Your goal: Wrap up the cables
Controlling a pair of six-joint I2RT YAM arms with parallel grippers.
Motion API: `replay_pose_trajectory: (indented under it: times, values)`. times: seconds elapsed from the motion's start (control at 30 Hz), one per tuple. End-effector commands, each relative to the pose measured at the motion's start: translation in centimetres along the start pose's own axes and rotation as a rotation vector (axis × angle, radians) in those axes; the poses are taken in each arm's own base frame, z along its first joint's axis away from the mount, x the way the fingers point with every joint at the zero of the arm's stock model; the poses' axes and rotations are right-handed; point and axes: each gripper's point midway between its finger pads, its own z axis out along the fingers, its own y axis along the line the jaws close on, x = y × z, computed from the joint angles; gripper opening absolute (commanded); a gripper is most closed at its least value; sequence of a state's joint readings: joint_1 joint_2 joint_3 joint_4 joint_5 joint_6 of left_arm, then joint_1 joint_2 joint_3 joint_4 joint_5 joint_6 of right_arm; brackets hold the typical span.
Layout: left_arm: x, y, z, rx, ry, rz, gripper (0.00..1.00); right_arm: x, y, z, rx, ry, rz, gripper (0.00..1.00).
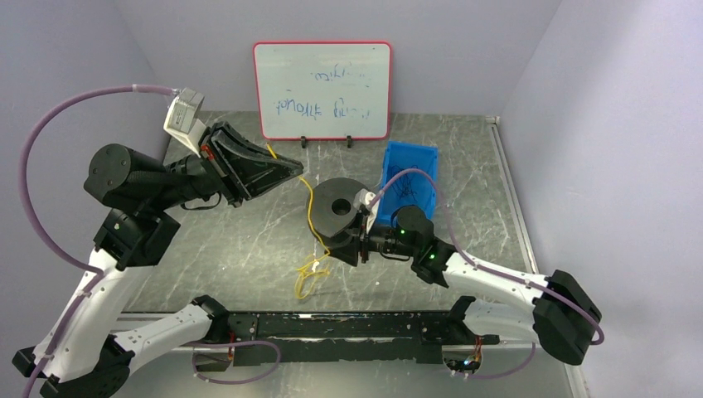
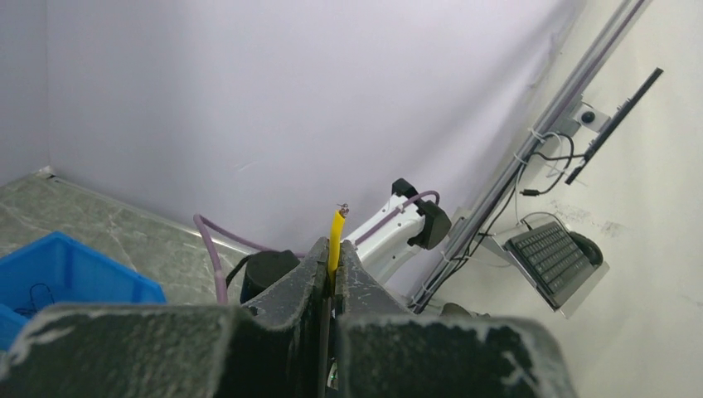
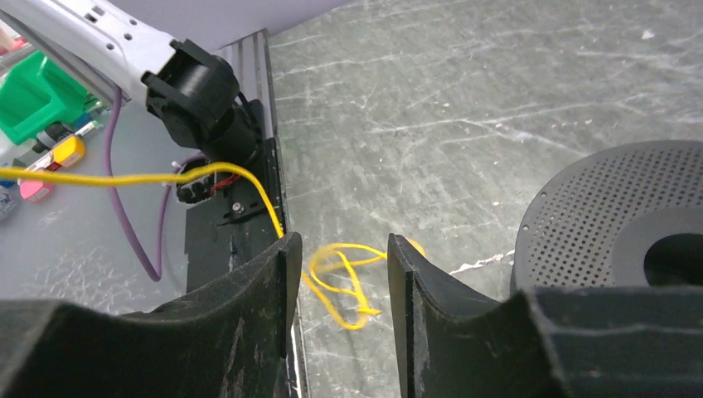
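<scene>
A thin yellow cable runs from my left gripper (image 1: pixel 288 171) down past a black perforated spool (image 1: pixel 339 207) to a loose tangle (image 1: pixel 309 274) hanging above the table. My left gripper is raised and shut on the cable; in the left wrist view the cable's end (image 2: pixel 335 236) sticks up between the closed jaws (image 2: pixel 333 259). My right gripper (image 1: pixel 343 248) is open, low beside the spool. In the right wrist view (image 3: pixel 340 257) the cable's loops (image 3: pixel 365 310) hang above the table between and beyond the fingers, and a strand passes the left finger. The spool (image 3: pixel 597 215) is at right.
A blue bin (image 1: pixel 390 166) holding dark wires stands behind the spool at right. A whiteboard (image 1: pixel 322 89) leans on the back wall. A black rail (image 1: pixel 348 327) runs along the table's near edge between the arm bases.
</scene>
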State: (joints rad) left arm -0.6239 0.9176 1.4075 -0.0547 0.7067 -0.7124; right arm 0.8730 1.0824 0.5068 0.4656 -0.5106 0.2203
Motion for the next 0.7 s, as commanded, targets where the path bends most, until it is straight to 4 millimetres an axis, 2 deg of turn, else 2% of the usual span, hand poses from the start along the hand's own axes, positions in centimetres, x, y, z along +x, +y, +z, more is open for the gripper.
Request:
replay_pose_trajectory:
  times: [0.0, 0.13, 0.23, 0.57, 0.67]
  values:
    - [-1.5, 0.0, -0.1, -0.058, -0.039, 0.014, 0.07, 0.5, 0.0, 0.3, -0.008, -0.046, 0.016, 0.47]
    - [-2.4, -0.4, -0.2, -0.065, -0.052, 0.034, 0.07, 2.3, -1.4, 0.0, 0.068, -0.039, 0.064, 0.48]
    - [-2.6, -0.8, -0.2, -0.054, -0.052, 0.041, 0.07, 3.4, -1.3, -0.3, 0.068, -0.035, 0.102, 0.48]
    - [-1.9, -0.7, 0.1, -0.039, -0.012, 0.038, 0.07, 5.2, 3.0, -1.5, -0.15, -0.016, 0.159, 0.48]
    - [-1.8, -0.5, 0.2, -0.037, -0.004, 0.038, 0.07, 5.7, 3.7, -1.8, -0.182, 0.009, 0.175, 0.47]
